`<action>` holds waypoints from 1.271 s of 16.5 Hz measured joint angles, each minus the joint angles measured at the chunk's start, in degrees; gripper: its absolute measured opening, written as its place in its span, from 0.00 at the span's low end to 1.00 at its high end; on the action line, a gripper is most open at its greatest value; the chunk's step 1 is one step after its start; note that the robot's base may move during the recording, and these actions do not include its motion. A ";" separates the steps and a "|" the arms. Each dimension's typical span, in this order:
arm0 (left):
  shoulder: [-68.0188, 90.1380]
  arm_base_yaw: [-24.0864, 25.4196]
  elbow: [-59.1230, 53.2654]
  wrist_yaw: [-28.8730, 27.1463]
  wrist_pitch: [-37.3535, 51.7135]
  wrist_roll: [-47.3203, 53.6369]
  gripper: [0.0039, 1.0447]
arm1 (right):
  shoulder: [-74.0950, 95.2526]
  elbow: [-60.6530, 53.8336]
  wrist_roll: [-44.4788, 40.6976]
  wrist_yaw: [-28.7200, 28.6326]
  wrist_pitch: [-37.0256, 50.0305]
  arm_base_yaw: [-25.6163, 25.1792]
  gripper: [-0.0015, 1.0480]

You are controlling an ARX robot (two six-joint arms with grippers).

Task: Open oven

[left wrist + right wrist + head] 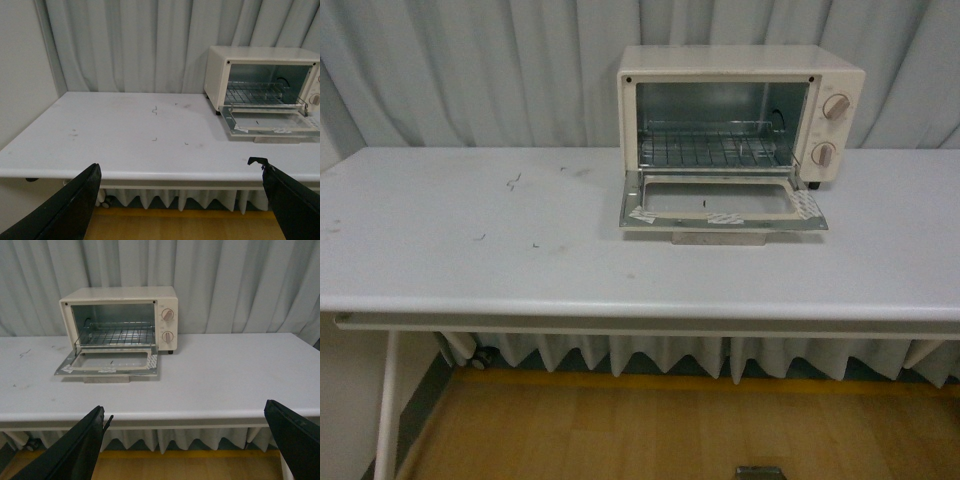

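Note:
The cream toaster oven [835,72] stands at the back right of the white table [470,260]. Its glass-windowed door [722,200] hangs fully down and lies flat in front of it. The wire rack [715,145] shows inside, and two round beige knobs [836,107] sit on its right panel. The oven also shows in the left wrist view [260,52] and in the right wrist view [120,292]. My left gripper [177,175] is open and empty, back off the table's front edge. My right gripper [187,415] is open and empty, also before the front edge. Neither arm shows in the front view.
Grey curtains [470,70] hang behind the table. A pleated skirt [650,355] hangs under the table top above a wooden floor [650,430]. A few small dark marks [513,182] lie on the table's left half. A wall [22,75] stands at the far left.

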 joint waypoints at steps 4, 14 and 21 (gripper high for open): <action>0.00 0.00 0.00 0.00 0.00 0.00 0.94 | 0.00 0.00 0.00 0.00 0.02 0.00 0.94; 0.00 0.00 0.00 0.00 0.00 0.07 0.94 | 0.02 0.00 0.00 -0.02 0.00 0.00 0.94; 0.00 0.00 0.00 0.04 -0.02 0.07 0.94 | 0.00 0.00 0.00 0.02 0.04 0.00 0.94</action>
